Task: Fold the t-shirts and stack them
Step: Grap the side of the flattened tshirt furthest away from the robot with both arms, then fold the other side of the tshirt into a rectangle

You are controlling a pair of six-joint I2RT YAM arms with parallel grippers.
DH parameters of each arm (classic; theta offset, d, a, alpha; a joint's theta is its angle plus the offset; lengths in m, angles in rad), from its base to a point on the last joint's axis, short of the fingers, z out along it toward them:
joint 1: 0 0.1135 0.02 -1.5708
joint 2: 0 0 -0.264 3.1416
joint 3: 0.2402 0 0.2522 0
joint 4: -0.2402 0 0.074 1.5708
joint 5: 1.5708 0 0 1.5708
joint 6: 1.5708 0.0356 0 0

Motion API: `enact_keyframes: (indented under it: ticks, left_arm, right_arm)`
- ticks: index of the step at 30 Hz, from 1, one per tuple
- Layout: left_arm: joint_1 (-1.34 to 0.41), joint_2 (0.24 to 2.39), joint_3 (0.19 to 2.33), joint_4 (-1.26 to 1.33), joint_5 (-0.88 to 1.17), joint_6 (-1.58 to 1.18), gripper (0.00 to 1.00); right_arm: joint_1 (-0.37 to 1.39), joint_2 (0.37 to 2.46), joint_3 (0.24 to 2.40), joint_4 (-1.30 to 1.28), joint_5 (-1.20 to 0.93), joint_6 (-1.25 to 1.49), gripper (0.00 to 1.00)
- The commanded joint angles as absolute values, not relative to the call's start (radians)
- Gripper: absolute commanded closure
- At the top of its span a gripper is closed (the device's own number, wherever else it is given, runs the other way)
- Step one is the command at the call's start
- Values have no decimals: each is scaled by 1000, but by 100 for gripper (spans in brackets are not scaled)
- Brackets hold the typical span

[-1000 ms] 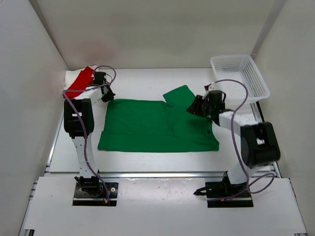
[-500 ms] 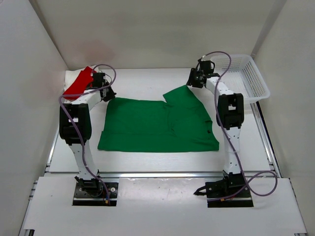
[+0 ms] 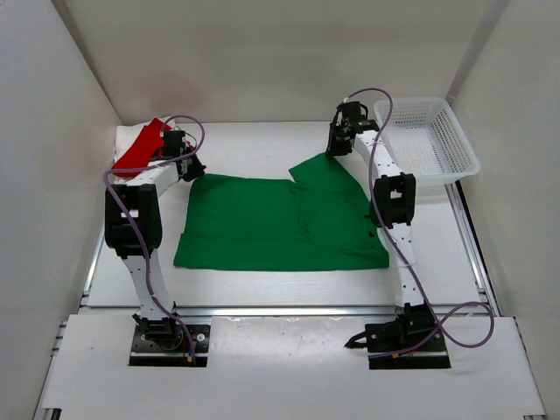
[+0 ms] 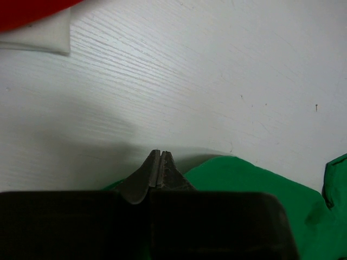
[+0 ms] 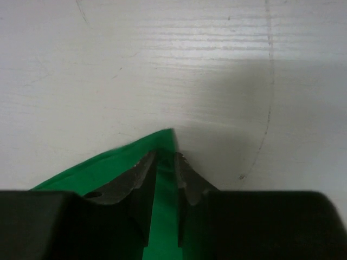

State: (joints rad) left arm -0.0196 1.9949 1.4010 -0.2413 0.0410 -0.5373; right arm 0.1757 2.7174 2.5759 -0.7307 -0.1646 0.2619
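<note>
The green t-shirt [image 3: 271, 223] is spread flat across the middle of the table [image 3: 254, 144], with its far right sleeve [image 3: 322, 171] sticking out past the far edge. The red t-shirt [image 3: 140, 147] is laid on the cream-white t-shirt [image 3: 124, 137] in the far left corner, well apart from the basket [image 3: 457, 144] at the far right. The left gripper [image 4: 159, 158] is pressed fully together at the shirt's far left corner. Green cloth is seen on both sides of its fingers, though whether any is actually caught between them cannot be made out from the wrist view. The right gripper [image 5: 165, 160] is set down at the pointed tip of the sleeve, its jaws standing slightly apart with cloth showing in the gap, so nothing is clamped there yet. The step in hand is judged to be taking hold of the far edge for a fold toward the near side. It would be done well if the sleeve tip were seated deep in the jaws before closing, both layers were taken together, and the two corners were lifted evenly so that the edge is kept straight and no diagonal crease is dragged in
</note>
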Motion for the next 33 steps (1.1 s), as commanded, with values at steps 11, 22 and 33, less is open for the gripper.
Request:
enact_keyframes:
  ticks: [11,22,33]
  left_arm:
    - [-8,1898,1347,-201,64,-540,100]
    - [27,1830,1238,-230,37,-495,100]
    - [81,1620,1057,-182,90,-500,100]
  right_arm:
    - [149,2571,2640,-873,-156,195,100]
    - [97,2248,2156,-954,-192,130,99]
    - [86,1662,1387,-576,-195,206,100]
